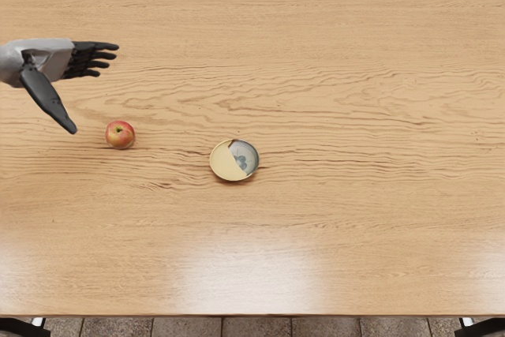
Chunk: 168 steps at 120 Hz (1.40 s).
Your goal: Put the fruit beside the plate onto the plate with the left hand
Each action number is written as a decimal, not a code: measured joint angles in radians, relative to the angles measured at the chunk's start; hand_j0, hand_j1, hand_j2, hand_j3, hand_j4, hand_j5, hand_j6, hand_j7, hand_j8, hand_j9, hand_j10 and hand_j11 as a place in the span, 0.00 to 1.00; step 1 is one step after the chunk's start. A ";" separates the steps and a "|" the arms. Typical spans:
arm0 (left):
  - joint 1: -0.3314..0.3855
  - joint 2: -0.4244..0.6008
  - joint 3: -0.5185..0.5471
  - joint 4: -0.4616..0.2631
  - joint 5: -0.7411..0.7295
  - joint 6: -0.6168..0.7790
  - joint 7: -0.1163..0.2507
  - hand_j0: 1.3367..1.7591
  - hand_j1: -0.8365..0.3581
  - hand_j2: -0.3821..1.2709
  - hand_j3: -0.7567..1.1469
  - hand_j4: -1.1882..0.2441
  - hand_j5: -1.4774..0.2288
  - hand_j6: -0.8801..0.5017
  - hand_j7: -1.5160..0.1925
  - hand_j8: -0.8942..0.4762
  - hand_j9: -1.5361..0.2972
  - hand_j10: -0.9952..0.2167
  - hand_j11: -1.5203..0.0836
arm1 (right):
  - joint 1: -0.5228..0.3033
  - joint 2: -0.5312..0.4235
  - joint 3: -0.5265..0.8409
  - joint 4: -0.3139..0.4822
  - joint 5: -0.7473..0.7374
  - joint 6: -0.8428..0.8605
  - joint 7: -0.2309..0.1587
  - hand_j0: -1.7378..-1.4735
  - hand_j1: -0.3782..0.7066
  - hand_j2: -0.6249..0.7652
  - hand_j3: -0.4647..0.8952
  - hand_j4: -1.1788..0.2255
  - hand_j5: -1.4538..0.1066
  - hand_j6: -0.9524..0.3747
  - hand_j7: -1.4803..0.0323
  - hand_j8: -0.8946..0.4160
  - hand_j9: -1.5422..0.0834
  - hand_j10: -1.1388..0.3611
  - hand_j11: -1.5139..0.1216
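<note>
Our grey-and-black left hand (63,61) hovers, fingers spread and empty, near the round red apple (120,134) left of the small cream plate (234,159).

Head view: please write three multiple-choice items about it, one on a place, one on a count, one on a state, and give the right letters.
1. Where is the apple?
A) on the plate
B) on the table, to the left of the plate
C) in the hand

2. How many fruits lie on the table?
A) one
B) two
C) three

3. How is the left hand?
A) closed on the apple
B) open, holding nothing
C) resting on the plate

Answers:
1 B: bare wood shows between apple and plate.
2 A: the apple is the only fruit.
3 B: its fingers are spread, up and left of the apple in the picture.
</note>
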 joint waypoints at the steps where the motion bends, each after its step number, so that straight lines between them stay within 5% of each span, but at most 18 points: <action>1: 0.000 0.000 0.000 0.000 0.000 0.000 0.000 0.76 0.99 0.23 0.40 0.83 0.87 0.63 0.89 0.65 0.84 0.82 0.95 | 0.000 0.000 0.000 0.000 0.000 0.000 0.000 0.30 0.04 0.45 0.34 0.83 0.92 0.71 0.97 0.67 0.94 0.75 0.91; 19: -0.021 -0.011 -0.003 0.000 -0.001 0.000 0.012 0.76 0.99 0.23 0.40 0.83 0.87 0.63 0.89 0.65 0.84 0.82 0.95 | 0.000 0.000 0.000 0.000 0.000 0.000 -0.001 0.30 0.04 0.45 0.34 0.83 0.92 0.71 0.97 0.67 0.94 0.75 0.91; 25: -0.028 -0.013 -0.012 0.000 -0.004 0.000 0.100 0.76 0.99 0.23 0.40 0.83 0.87 0.63 0.89 0.65 0.84 0.82 0.95 | 0.001 0.000 0.000 0.000 0.000 0.000 -0.001 0.30 0.04 0.45 0.34 0.83 0.92 0.71 0.97 0.67 0.94 0.75 0.91; 40: -0.046 -0.008 -0.085 -0.014 0.007 0.000 0.418 0.76 0.99 0.23 0.40 0.83 0.87 0.63 0.89 0.65 0.84 0.82 0.95 | 0.001 0.000 0.000 -0.001 0.000 -0.001 0.000 0.30 0.04 0.45 0.34 0.83 0.92 0.71 0.97 0.67 0.94 0.75 0.91; 57: -0.051 0.036 -0.149 -0.229 0.214 0.000 0.631 0.76 0.99 0.23 0.40 0.83 0.87 0.63 0.89 0.65 0.84 0.82 0.95 | 0.000 0.000 0.000 -0.011 0.000 -0.001 0.000 0.30 0.04 0.45 0.34 0.83 0.92 0.71 0.97 0.67 0.94 0.75 0.91; 67: -0.061 0.034 -0.168 -0.335 0.290 0.043 0.704 0.76 0.99 0.23 0.40 0.83 0.87 0.63 0.89 0.65 0.84 0.82 0.95 | -0.001 0.000 -0.001 -0.013 0.000 -0.001 0.000 0.30 0.04 0.45 0.34 0.83 0.92 0.71 0.97 0.67 0.94 0.75 0.91; 100: -0.035 -0.104 -0.211 -0.466 0.540 0.315 0.759 0.76 0.99 0.23 0.40 0.83 0.87 0.63 0.89 0.65 0.84 0.82 0.95 | -0.001 0.000 0.000 -0.015 0.000 -0.001 0.000 0.30 0.04 0.45 0.34 0.83 0.92 0.71 0.97 0.67 0.94 0.75 0.91; 126: 0.062 -0.166 -0.199 -0.454 0.698 0.448 0.763 0.76 0.98 0.23 0.40 0.82 0.86 0.63 0.88 0.64 0.83 0.81 0.94 | -0.001 0.000 0.000 -0.015 0.000 -0.001 0.000 0.30 0.04 0.45 0.34 0.83 0.92 0.71 0.97 0.67 0.94 0.75 0.91; 168: 0.099 -0.231 -0.112 -0.424 0.763 0.504 0.764 0.76 0.84 0.25 0.40 0.72 0.75 0.52 0.77 0.54 0.73 0.69 0.83 | -0.001 0.000 0.000 -0.015 0.000 -0.001 0.000 0.30 0.04 0.45 0.34 0.83 0.92 0.71 0.97 0.67 0.94 0.75 0.91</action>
